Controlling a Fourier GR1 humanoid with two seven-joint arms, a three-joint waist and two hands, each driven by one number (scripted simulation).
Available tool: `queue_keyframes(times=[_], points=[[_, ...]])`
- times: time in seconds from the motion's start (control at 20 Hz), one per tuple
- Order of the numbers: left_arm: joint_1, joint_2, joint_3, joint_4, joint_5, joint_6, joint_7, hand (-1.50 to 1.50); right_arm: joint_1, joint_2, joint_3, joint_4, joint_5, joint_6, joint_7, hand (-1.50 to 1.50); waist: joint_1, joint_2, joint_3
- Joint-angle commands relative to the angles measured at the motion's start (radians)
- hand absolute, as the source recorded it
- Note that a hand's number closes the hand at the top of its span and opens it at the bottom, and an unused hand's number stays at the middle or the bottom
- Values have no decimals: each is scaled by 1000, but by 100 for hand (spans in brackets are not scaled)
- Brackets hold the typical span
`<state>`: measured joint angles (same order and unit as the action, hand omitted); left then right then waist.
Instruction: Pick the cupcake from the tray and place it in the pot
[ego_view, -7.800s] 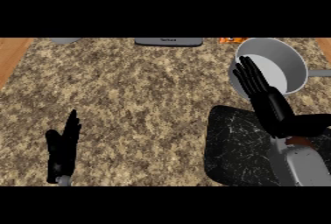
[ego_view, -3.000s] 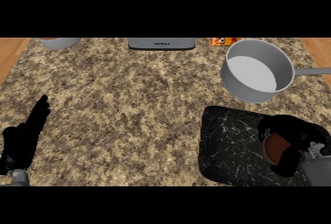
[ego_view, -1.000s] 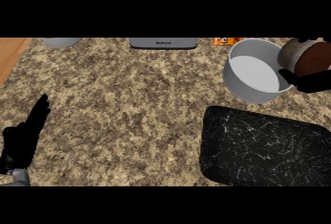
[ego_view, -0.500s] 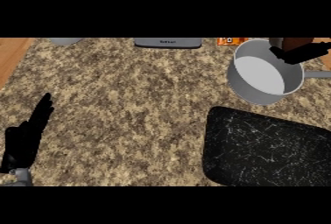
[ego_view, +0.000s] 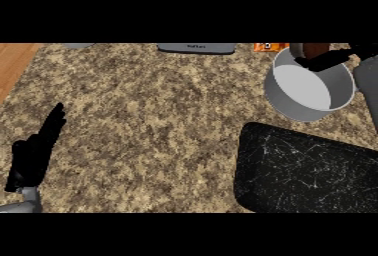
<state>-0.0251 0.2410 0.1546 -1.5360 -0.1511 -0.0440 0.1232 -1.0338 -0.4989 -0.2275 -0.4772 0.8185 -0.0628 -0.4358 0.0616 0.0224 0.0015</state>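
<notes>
The brown cupcake (ego_view: 314, 49) hangs at the far rim of the grey pot (ego_view: 308, 89), near the top right of the head view. My right hand (ego_view: 330, 60) is curled round the cupcake from the right and hides part of it. The grey forearm runs down the right edge. The pot's pale inside holds nothing that I can see. The black tray (ego_view: 310, 175) lies in front of the pot at the lower right, with nothing on it. My left hand (ego_view: 35, 152) rests open on the counter at the lower left, fingers pointing away from me.
At the counter's far edge sit a grey appliance (ego_view: 196, 47), a small orange object (ego_view: 269, 46) and a sliver of a grey bowl (ego_view: 77, 45). A wooden strip (ego_view: 15, 62) borders the speckled counter on the left.
My right hand carried the cupcake up off the tray, then left and farther back, from the pot's right side to its far rim. The left hand shifted left, then stayed nearly still.
</notes>
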Motion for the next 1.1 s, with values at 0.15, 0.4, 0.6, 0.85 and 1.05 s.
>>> queue_keyframes(times=[0.15,0.4,0.6,0.85,1.05], points=[[6,-26,-18,-28,-15,19,5,0,-51,23,-65,202,-50,33,-78,-150,9,4,1],[-19,2,5,-3,-1,-3,6,0,-55,12,-101,253,-77,21,-157,-150,4,6,1],[-9,-25,-12,-6,-17,19,14,0,-139,20,-245,220,-235,74,-199,-150,2,2,2],[-9,15,17,-38,6,-10,40,0,-135,1,-350,262,-349,157,-216,-150,-5,-3,1],[23,0,15,-9,-8,-1,-3,0,-145,-98,-364,299,-376,331,-160,-150,-15,-5,0]])
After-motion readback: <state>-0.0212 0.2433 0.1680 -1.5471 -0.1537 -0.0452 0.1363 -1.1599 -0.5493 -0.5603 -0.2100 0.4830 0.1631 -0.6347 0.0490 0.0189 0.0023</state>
